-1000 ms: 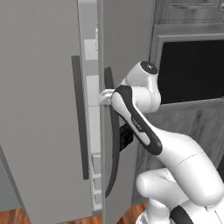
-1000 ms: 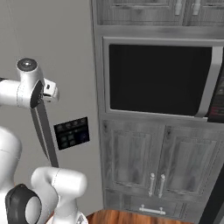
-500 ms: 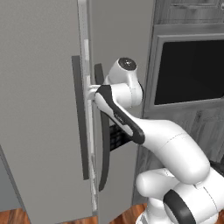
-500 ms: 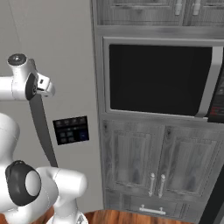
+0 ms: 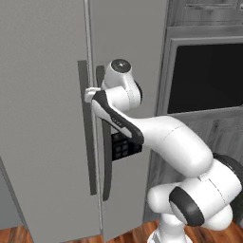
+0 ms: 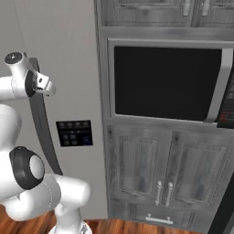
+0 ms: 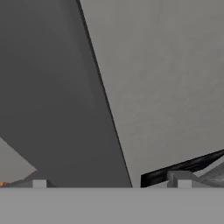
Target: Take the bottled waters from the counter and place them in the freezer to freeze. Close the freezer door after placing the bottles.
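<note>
Both base views flank the arm, sharing the refrigerator; hand view presses close against it.

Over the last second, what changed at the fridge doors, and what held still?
The freezer door swung from ajar, with shelves showing in the gap, to nearly flush with the left door. The arm followed it in, its hand against the door's bar handle. The wall oven and cabinets kept their places.

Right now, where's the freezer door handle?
In the left base view, the freezer door handle is the right of two dark vertical bars at the fridge's centre seam, just left of the arm's wrist, with the dark control pad lower right.
</note>
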